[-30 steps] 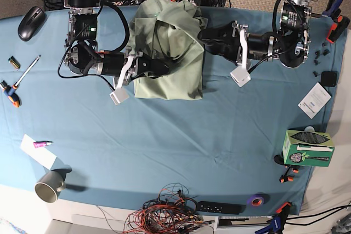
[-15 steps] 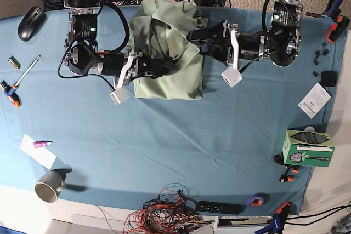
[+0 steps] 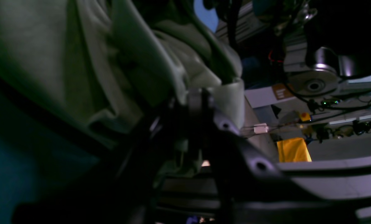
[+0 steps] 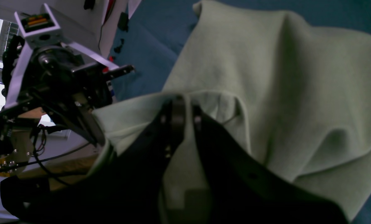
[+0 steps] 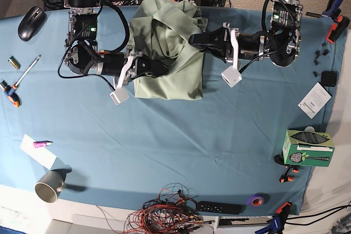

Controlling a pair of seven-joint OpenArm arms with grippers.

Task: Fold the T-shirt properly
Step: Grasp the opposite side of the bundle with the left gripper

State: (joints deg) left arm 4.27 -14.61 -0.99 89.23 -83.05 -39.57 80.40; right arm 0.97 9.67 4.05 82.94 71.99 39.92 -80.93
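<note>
both sets of fingers pinch the bunched t-shirt between them.

A pale sage-green T-shirt lies on a teal-blue table cloth, with a black mouse far left, a grey mug near left, a green patterned box at right and purple tape near right.

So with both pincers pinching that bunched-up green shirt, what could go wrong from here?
1. The pale sage-green knit T-shirt lies crumpled in layers; the left pincer and right pincer may each hold several layers, so lifting could tangle it.
2. Dragging it might bunch up the teal-blue table cloth.
</note>
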